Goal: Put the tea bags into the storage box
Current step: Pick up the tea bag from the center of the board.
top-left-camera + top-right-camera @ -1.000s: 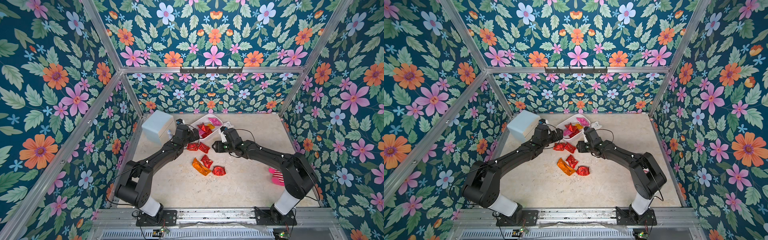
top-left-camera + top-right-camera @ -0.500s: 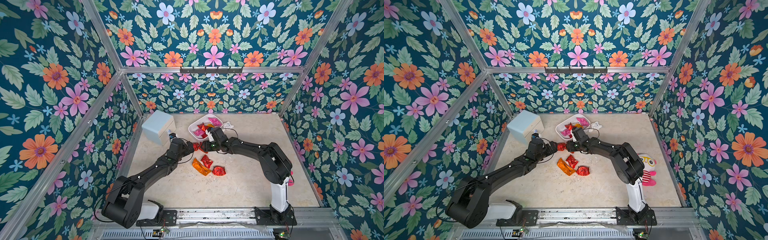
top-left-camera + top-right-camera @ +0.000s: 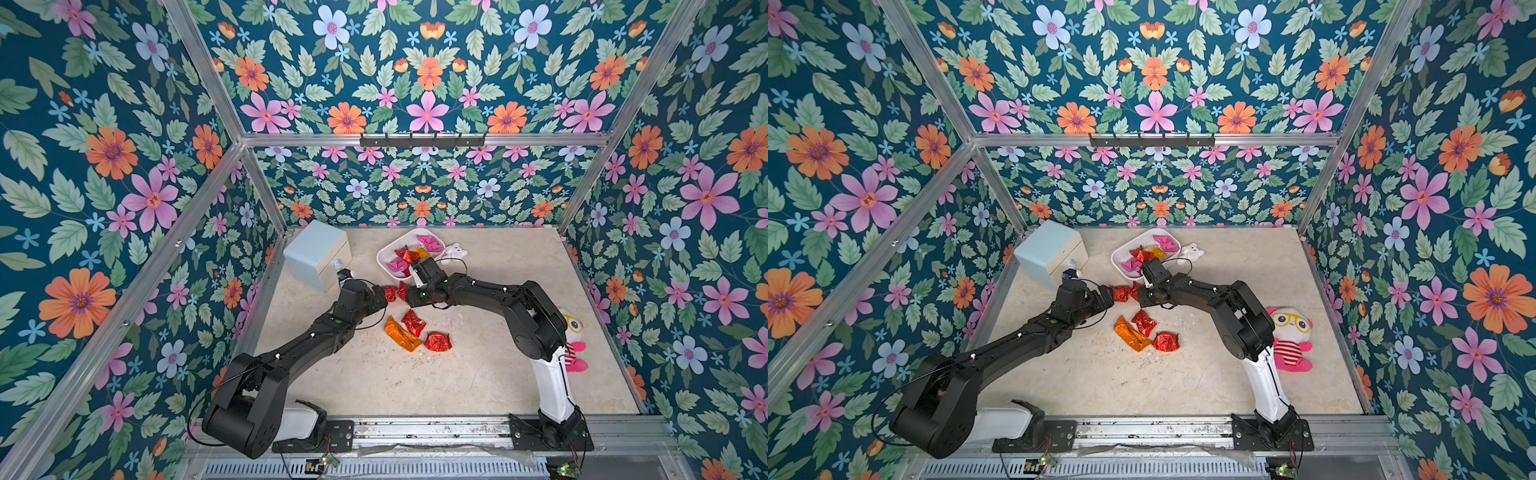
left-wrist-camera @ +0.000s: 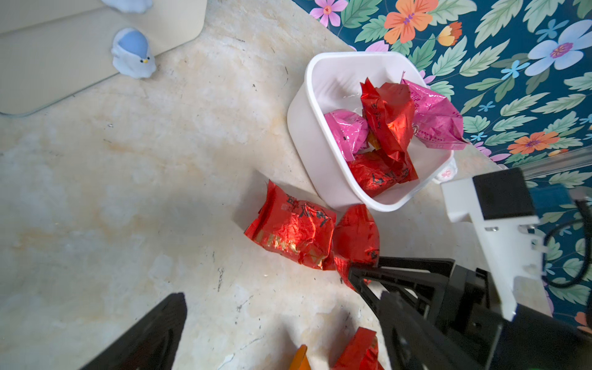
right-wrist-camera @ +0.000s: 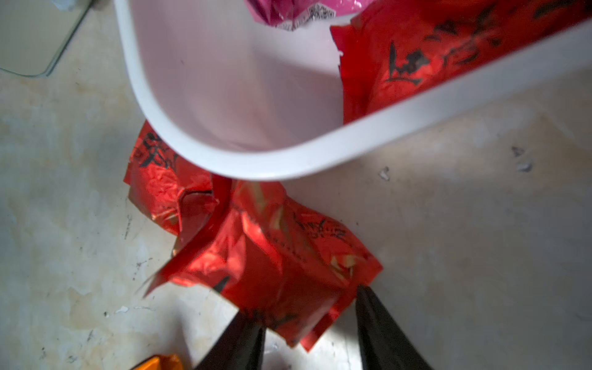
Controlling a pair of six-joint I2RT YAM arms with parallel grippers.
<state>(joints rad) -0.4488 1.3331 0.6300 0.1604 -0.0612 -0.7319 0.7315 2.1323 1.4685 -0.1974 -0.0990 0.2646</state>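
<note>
Red foil tea bag [image 5: 272, 256] lies on the tabletop [image 5: 448, 224] just beside the storage box [image 5: 224, 166]. The right end effector [image 5: 307, 320] straddles it, presumably for lifting; whether it grips, I cannot tell. The left end effector [image 3: 380, 297] is released.

Pretty clearly a lab robot cell: floral-print walls [image 3: 428, 83] on aluminium framing [image 3: 291, 140], robot arms [image 3: 316, 336] bolted to a rail [image 3: 415, 428] by the desk [image 3: 478, 382].
</note>
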